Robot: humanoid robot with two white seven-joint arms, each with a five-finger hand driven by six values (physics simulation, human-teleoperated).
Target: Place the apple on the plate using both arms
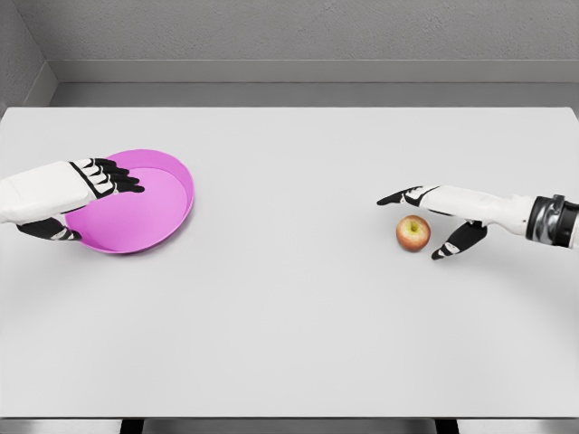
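Observation:
A small red-yellow apple [413, 232] rests on the white table at the right of the middle. My right hand [427, 220] hovers around it with fingers stretched out above and behind it and the thumb in front of it, open and not gripping. A pink plate [172, 212] lies at the left. My left hand [86, 201] is at the plate's left rim, fingers over the inside and thumb below the rim; the plate lies flat, and the hand is open, not gripping it.
The white table [289, 316] spans the whole view, with its front edge near the bottom and a grey wall behind it.

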